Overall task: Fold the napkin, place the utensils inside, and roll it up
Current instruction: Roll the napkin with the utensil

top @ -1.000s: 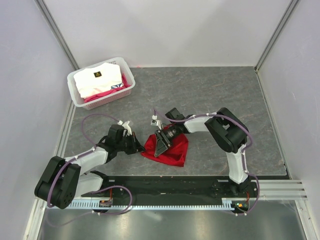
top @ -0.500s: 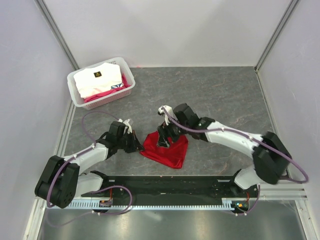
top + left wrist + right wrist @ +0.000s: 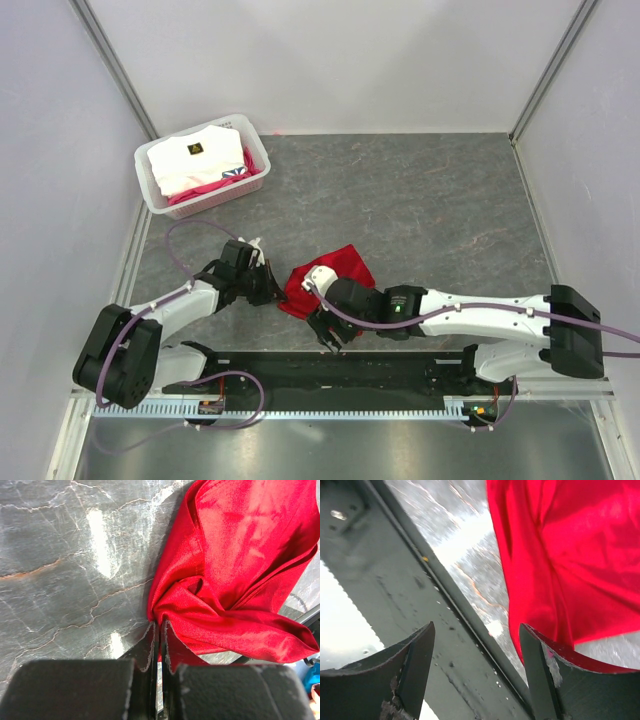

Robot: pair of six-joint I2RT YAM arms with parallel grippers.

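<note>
White basket (image 3: 145, 178) of folded cloth, far left. Left gripper (image 3: 268, 288) low on grey table (image 3: 430, 200), jaws pressed together, pinching left corner of napkin (image 3: 338, 266). Red napkin crumpled mid-table, near front edge. Right gripper (image 3: 328, 335) just beside napkin's near side, over black rail (image 3: 400, 375), jaws spread, empty.

this is looking like a robotics lab test cell. plain pale walls (image 3: 340, 60) are closing in a grey stone-patterned worktop (image 3: 430, 190) on three sides, with bare metal frame posts (image 3: 116, 68) running up the far corners. two white and black arms, the left arm (image 3: 175, 315) and the right arm (image 3: 490, 318), are sitting bolted to a black rail (image 3: 390, 375) at the near edge. purple cables (image 3: 167, 250) are looping off them, and a slotted cable duct (image 3: 340, 408) is running along the front.
</note>
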